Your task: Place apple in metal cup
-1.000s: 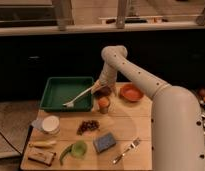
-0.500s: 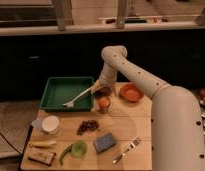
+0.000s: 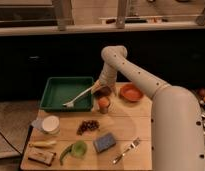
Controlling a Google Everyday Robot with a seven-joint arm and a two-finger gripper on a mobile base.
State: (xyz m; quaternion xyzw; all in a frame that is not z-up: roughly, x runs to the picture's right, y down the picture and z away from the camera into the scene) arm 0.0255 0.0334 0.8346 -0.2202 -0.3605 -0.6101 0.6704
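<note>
The apple (image 3: 103, 102), small and orange-red, sits at the mouth of the metal cup (image 3: 104, 108), a small dark cylinder on the wooden table just right of the green tray (image 3: 56, 89). My gripper (image 3: 101, 92) is at the end of the white arm, which reaches down from the upper right. It hangs directly above the apple and very close to it. I cannot tell whether it touches the apple.
A white utensil (image 3: 77, 97) lies across the tray. An orange bowl (image 3: 131, 92) stands right of the cup. Nearer the front are a white round container (image 3: 50, 124), dark grapes (image 3: 88, 126), a blue sponge (image 3: 104, 142), a fork (image 3: 127, 150) and a light green cup (image 3: 78, 148).
</note>
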